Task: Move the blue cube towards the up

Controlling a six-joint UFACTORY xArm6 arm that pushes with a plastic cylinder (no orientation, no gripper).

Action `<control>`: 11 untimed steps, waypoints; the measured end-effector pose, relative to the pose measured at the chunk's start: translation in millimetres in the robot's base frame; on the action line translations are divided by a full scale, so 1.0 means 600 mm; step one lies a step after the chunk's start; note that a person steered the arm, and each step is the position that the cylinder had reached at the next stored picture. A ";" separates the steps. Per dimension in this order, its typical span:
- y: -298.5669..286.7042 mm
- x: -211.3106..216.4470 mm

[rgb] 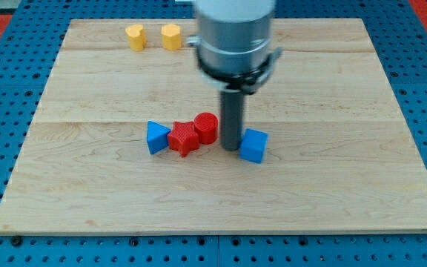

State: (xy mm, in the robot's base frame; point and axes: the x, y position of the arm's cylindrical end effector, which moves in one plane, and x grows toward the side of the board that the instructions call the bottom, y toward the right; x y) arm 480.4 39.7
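Observation:
The blue cube (254,145) sits on the wooden board (87,193) a little right of centre. My tip (230,147) rests on the board just left of the cube, touching or nearly touching its left side. The rod rises from there into the grey arm body (234,37) at the view's top. A red cylinder (206,127) stands just left of the tip.
A red star-shaped block (184,139) lies left of the red cylinder, touching it. A blue triangular block (156,137) lies left of the star. Two yellow blocks (135,36) (170,35) sit near the board's top edge at the view's upper left.

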 end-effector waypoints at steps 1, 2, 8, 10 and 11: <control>0.030 0.010; 0.009 0.099; 0.125 -0.246; 0.161 -0.327; 0.173 -0.355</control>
